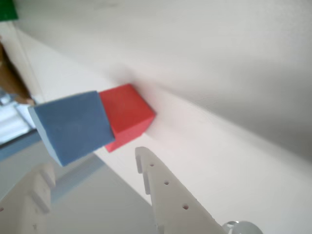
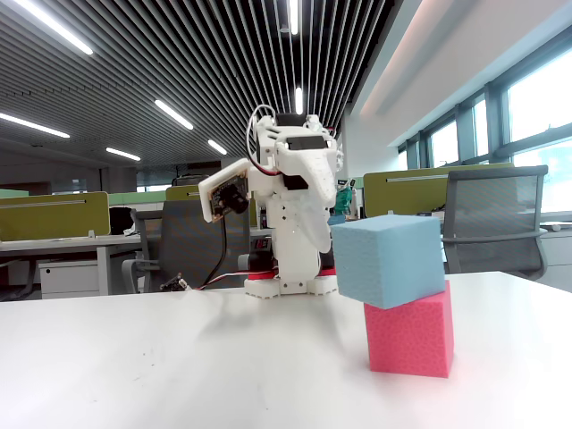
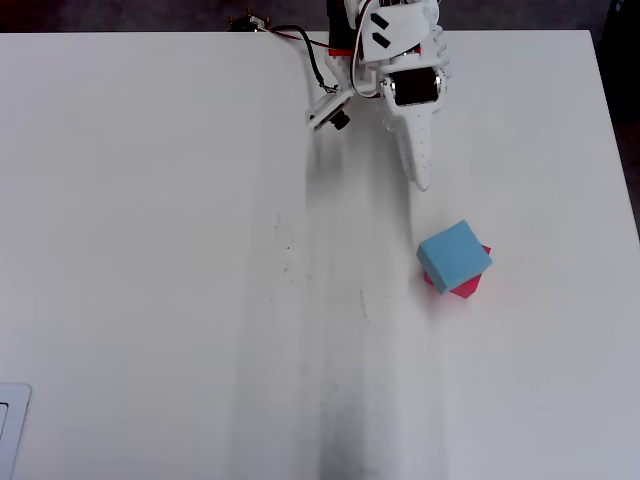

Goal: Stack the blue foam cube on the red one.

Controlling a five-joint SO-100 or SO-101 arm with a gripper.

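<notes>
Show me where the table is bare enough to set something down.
In the overhead view nearly all the table is bare: the whole left half, and the near strip below the stack. The only crowded spots are the blue cube sitting on the red cube at right, and the arm with its hand at the far edge.

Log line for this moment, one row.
blue foam cube: on the red one, overhanging, twisted | gripper: clear of stack, holding nothing | table: otherwise bare | stack: placed

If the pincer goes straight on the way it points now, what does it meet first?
Probably the blue foam cube, stacked on the red one; the pincer points toward them, though its height is unclear.
</notes>
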